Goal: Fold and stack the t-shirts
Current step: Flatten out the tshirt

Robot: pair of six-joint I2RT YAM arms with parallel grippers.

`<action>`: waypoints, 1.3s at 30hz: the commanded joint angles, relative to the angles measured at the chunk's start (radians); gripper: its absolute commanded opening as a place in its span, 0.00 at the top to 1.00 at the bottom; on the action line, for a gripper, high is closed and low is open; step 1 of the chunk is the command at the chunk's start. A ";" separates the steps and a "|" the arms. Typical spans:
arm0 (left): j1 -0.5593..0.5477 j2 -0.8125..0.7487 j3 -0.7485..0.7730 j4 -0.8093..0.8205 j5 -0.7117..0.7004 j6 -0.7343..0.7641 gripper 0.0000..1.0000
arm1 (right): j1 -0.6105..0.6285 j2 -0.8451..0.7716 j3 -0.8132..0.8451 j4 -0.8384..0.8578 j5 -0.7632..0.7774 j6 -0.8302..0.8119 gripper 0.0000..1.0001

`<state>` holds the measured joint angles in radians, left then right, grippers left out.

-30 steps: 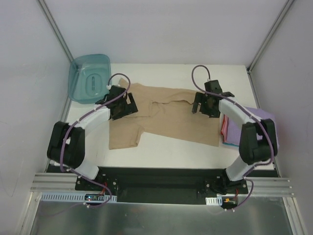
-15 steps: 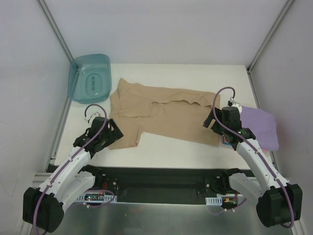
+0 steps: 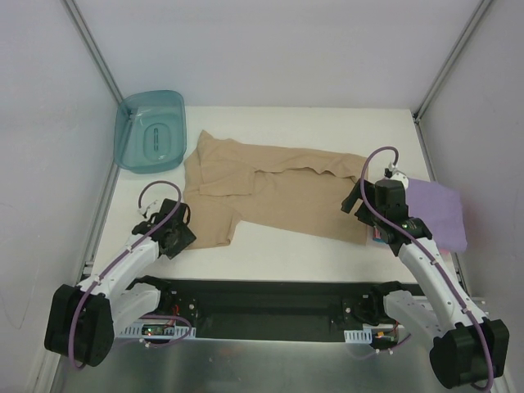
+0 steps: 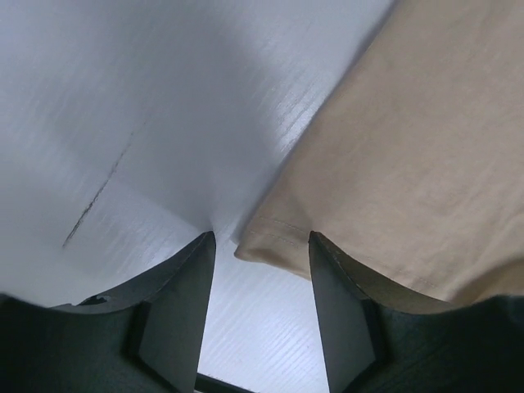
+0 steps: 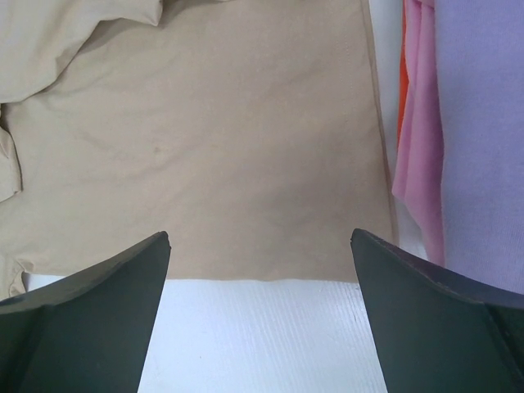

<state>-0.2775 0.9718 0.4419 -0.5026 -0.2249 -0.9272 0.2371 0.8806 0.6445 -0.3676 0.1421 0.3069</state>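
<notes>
Lying spread on the tabletop, the tan t-shirt reaches from the left gripper across to the right gripper. It is flat over most of its body and rumpled along the edge farthest from both jaws, where a fold of cloth bunches up. One hemmed corner sits between the left jaws in the left wrist view: they stand partly apart, with bare tabletop showing in the gap beside one finger and the cloth running up to the other, and nothing is pinched. The right jaws are spread wide and hang over the opposite near corner of the same shirt, whose straight edge crosses the gap between them with white tabletop on the near side. Just outside the right jaws' outer finger lies the pile of folded shirts: the lavender t-shirt on top, the pink t-shirt showing as an edge beneath it, and a thin strip of orange cloth that I cannot identify. The pile lies just beside the tan shirt. Well beyond the left jaws, at the far left corner, stands a teal plastic tub, apart from the shirt.
</notes>
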 commanded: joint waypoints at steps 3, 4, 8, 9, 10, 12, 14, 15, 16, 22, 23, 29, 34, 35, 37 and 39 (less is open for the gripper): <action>0.014 0.051 0.006 0.001 -0.041 -0.015 0.55 | -0.005 -0.003 0.004 0.001 -0.010 -0.012 0.03; 0.014 0.057 0.006 0.009 -0.028 -0.012 0.56 | -0.005 -0.002 0.006 -0.001 -0.009 -0.012 0.03; 0.014 0.100 0.006 0.056 0.022 0.007 0.73 | -0.005 0.006 0.007 0.002 -0.007 -0.014 0.03; 0.014 0.119 0.008 0.068 0.032 0.011 0.78 | -0.005 0.008 0.007 0.001 -0.007 -0.014 0.03; 0.014 0.125 0.012 0.073 0.042 0.021 0.85 | -0.005 0.008 0.007 0.001 -0.006 -0.017 0.03; 0.014 0.134 0.015 0.081 0.053 0.025 1.00 | -0.005 0.008 0.007 0.001 -0.004 -0.020 0.03; 0.014 0.124 0.017 0.084 0.038 0.033 1.00 | -0.005 0.012 0.009 -0.001 -0.007 -0.032 0.03; 0.014 0.105 0.015 0.082 0.026 0.033 1.00 | -0.005 0.014 0.010 0.001 -0.010 -0.037 0.03; 0.014 0.094 0.015 0.082 0.010 0.031 1.00 | -0.005 0.014 0.011 -0.001 -0.024 -0.045 0.03; 0.119 0.001 0.012 0.056 -0.105 0.031 1.00 | 0.001 0.050 0.027 -0.002 -0.120 -0.057 0.03; 0.141 -0.016 0.011 0.058 -0.111 0.034 1.00 | 0.004 0.058 0.029 -0.005 -0.133 -0.060 0.03; 0.238 -0.062 -0.002 0.059 -0.157 0.068 1.00 | 0.106 0.109 0.070 -0.153 -0.053 -0.034 0.03; 0.258 -0.068 -0.014 0.082 -0.130 0.093 1.00 | 0.143 0.089 0.070 -0.313 -0.015 0.087 0.04; 0.258 -0.065 -0.017 0.094 -0.098 0.103 1.00 | 0.148 0.077 0.045 -0.327 -0.027 0.107 0.05; 0.258 -0.056 -0.029 0.118 -0.079 0.117 1.00 | 0.153 0.058 0.017 -0.338 -0.062 0.158 0.07; 0.258 -0.044 -0.037 0.133 -0.051 0.134 1.00 | 0.151 0.044 -0.019 -0.356 -0.067 0.175 0.10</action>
<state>-0.0307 0.9161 0.4255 -0.4038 -0.3111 -0.8452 0.3801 0.9661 0.6670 -0.6239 0.0891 0.3824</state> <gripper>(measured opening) 0.007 0.924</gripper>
